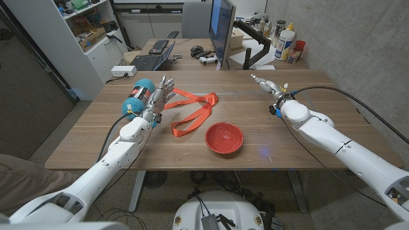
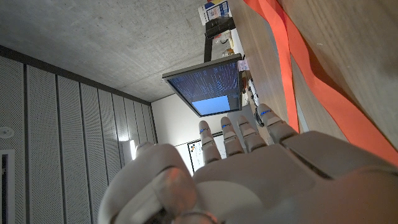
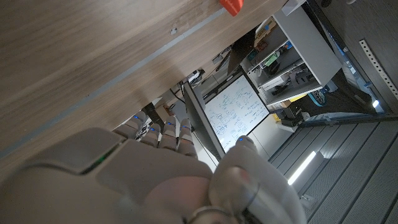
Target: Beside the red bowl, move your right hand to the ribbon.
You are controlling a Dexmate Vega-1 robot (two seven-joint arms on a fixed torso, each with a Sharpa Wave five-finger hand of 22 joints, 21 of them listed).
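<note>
My right hand (image 1: 267, 85), fingers apart and holding nothing, hovers well away from the orange ribbon (image 1: 193, 108) lying just beside the red bowl (image 1: 224, 137) on the counter (image 1: 287, 137); a low sweep across risks knocking the bowl.

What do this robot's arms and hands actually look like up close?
Both arms are smooth, rounded white shells with dark joint gaps. A thin black cable loops along each arm. The left hand and right hand are grey and metallic, human-shaped, with small blue marks on the fingers.
</note>
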